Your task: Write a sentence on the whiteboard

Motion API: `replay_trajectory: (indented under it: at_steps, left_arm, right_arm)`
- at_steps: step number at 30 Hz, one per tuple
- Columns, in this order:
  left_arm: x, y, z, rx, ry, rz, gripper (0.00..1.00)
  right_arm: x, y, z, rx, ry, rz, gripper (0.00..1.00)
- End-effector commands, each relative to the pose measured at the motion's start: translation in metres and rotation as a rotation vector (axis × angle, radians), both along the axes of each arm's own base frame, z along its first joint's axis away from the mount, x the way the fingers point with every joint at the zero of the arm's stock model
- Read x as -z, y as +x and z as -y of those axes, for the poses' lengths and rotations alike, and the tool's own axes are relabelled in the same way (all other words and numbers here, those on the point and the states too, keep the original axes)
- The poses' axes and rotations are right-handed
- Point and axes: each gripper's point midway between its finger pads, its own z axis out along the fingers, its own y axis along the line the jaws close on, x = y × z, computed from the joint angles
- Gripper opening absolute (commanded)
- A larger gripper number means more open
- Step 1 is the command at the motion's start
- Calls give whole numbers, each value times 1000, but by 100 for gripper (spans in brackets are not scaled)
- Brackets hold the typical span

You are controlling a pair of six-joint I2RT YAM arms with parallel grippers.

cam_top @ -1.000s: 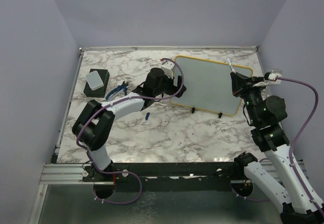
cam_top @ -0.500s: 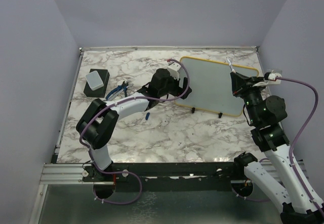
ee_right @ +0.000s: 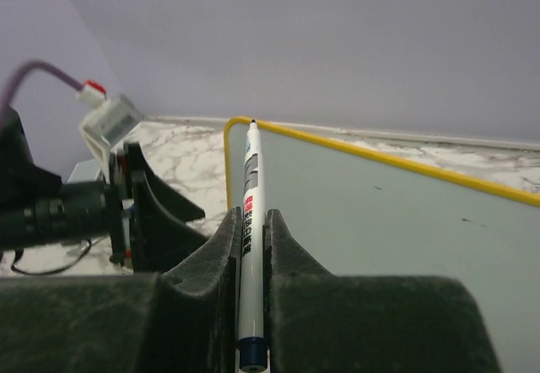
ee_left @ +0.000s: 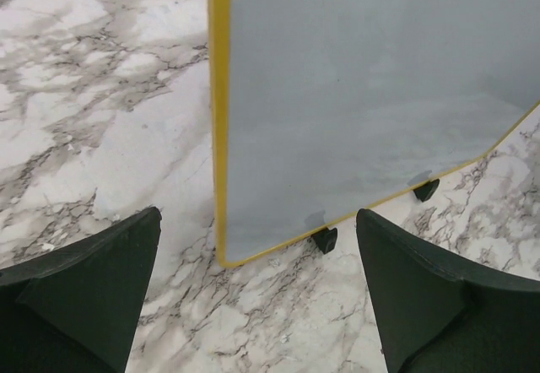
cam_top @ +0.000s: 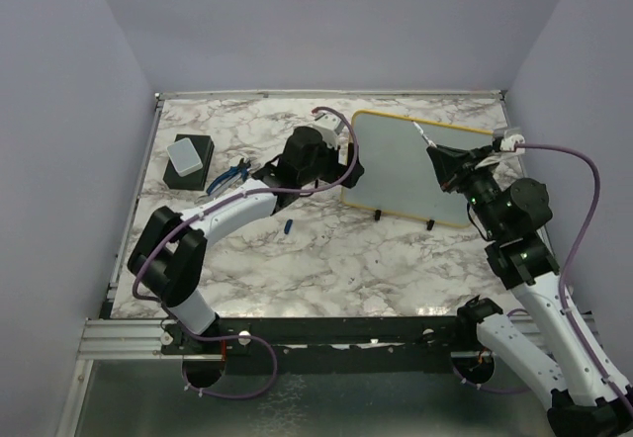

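Whiteboard sits on the marble counter, right in front of the left fingers and under/ahead of the right fingers. Left fingers are spread wide. From the left wrist, the board's yellow left edge and its near-left rounded corner sit in the gap between the two tips, a bit ahead of them and clear of both. Two black feet show on the edge just past that corner, to the right-finger side. Board face is plain pale grey there. Right fingers are pressed together, pinching a white marker. The barrel runs straight out between them and the dark tip sticks well past the fingertips, pointing toward the board's yellow-framed corner. Can't tell if the tip touches the surface. Grey-topped eraser block is well behind the left fingers, out past the wrist, with a blue-handled tool between it and the arm. Small blue cap lies on the counter near the left forearm, back from the fingertips.
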Motion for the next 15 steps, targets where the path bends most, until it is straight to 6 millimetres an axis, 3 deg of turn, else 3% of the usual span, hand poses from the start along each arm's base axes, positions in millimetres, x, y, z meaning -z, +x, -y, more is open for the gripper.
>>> replay_trajectory:
  at_steps: [1,6,11,15]
  left_arm:
    - [-58,0,-20,-36,-59,4,99]
    - [-87,12,-25,10,-100,-17,99]
    - [-96,33,-23,66,-146,-36,93]
    - [-102,52,-26,93,-160,-22,91]
  right_arm:
    - [20,1,-32,-171,-35,-46,1]
    - [41,12,-42,-201,-25,-101,1]
    - [52,16,-58,-245,-13,-112,1]
    - [61,21,-61,-237,9,-126,1]
